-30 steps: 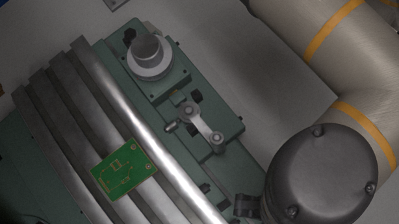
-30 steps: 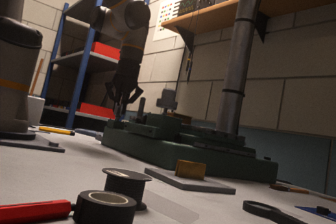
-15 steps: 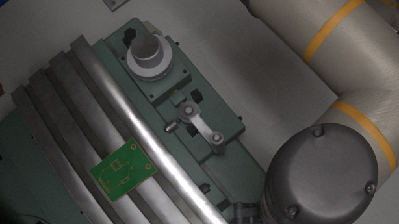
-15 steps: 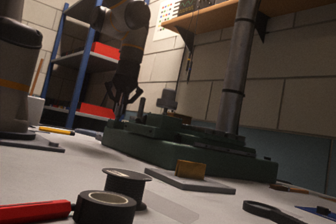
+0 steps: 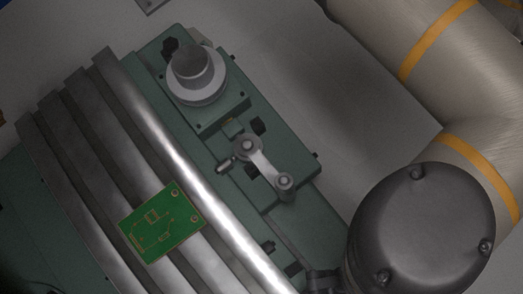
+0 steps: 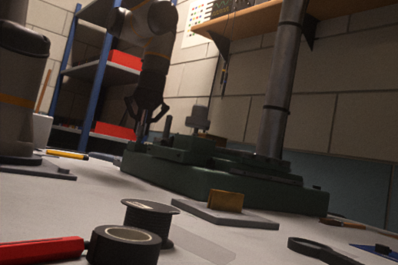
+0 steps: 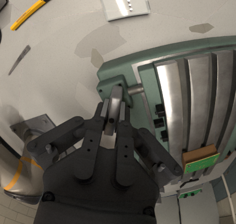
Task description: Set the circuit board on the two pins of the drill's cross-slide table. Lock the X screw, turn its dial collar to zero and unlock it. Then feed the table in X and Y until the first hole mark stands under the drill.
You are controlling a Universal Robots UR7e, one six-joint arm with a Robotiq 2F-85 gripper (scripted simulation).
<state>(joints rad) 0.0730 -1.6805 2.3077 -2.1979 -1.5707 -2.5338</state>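
Observation:
The green circuit board (image 5: 161,222) lies flat on the slotted cross-slide table (image 5: 127,171), with a pin showing at two of its corners; from the wrist camera its printed face shows. A crank handle (image 5: 264,167) and a large grey dial collar (image 5: 196,75) sit on the green saddle beside the table. At the table's end a flat grey metal lever (image 7: 113,109) stands on a green bracket beside a short screw shaft (image 7: 135,89). My gripper (image 7: 112,111) is at that bracket, closed on the grey lever.
A grey plate with a tan block (image 6: 226,201) lies on the bench in front of the drill base. A yellow knife (image 7: 30,9) and a clear ruler plate (image 7: 123,0) lie beyond the table's end. Tape rolls (image 6: 123,244) and the drill column (image 6: 280,62) stand nearby.

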